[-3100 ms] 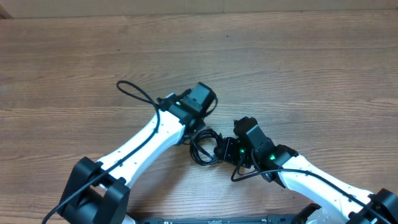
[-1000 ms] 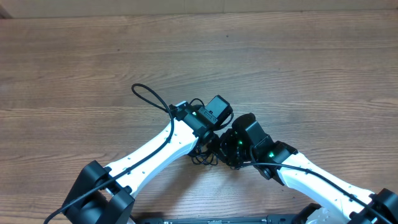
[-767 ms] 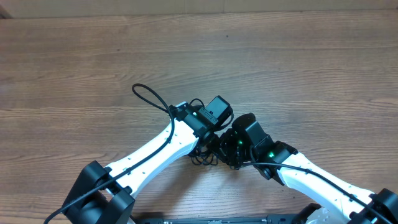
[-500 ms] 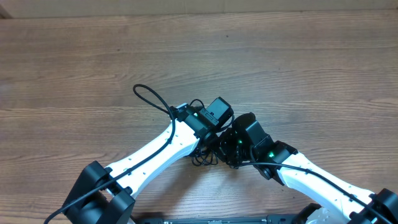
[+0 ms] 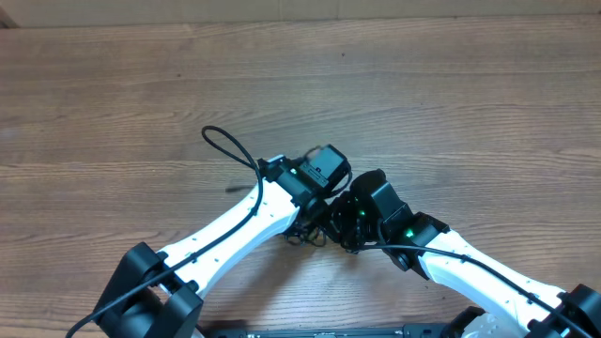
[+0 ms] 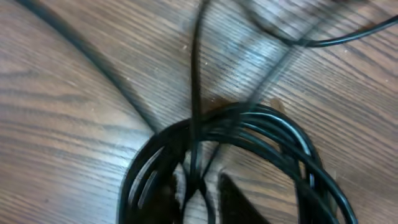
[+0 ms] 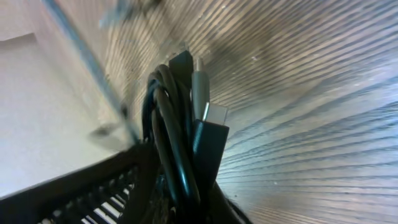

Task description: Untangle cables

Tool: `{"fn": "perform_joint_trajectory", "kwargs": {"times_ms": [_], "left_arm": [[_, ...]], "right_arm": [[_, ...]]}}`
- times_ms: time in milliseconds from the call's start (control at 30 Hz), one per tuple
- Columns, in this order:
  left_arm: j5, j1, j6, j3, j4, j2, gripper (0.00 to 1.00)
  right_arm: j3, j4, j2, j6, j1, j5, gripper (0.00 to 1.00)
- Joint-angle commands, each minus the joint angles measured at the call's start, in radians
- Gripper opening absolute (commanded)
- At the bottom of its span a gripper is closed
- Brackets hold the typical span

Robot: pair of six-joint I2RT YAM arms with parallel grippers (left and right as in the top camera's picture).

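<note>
My right end effector [image 7: 186,199] is clamped on the cables [image 7: 171,130]; only its wrist view shows the silver plug [image 7: 200,87]. My left end effector [image 6: 198,196] is slightly open, one strand between its fingers, with the coil held above the desk [image 6: 62,124] by my right. Overhead hides both grips. Three seconds ago the arms were farther apart.

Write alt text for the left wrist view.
A coil of thin black cables fills the lower frame, seen against a wood-grain table. One strand runs straight up from between the left gripper's dark jaws, which stand slightly apart at the bottom edge. The picture is blurred.
</note>
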Motion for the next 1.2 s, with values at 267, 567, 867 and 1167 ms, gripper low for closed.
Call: {"fn": "perform_joint_trajectory", "kwargs": {"times_ms": [267, 567, 867, 1167], "left_arm": [[0.023, 0.16, 0.15, 0.071, -0.025, 0.007, 0.61], [0.101, 0.245, 0.156, 0.116, -0.122, 0.007, 0.69], [0.618, 0.329, 0.192, 0.116, -0.258, 0.007, 0.77], [0.643, 0.319, -0.047, 0.114, -0.226, 0.008, 0.83]], "right_arm": [[0.044, 0.008, -0.003, 0.018, -0.004, 0.04, 0.04], [0.044, 0.0, -0.003, 0.018, -0.004, 0.041, 0.04], [0.044, -0.001, -0.003, 0.018, -0.004, 0.041, 0.04], [0.044, -0.001, -0.003, 0.018, -0.004, 0.04, 0.04]]}}
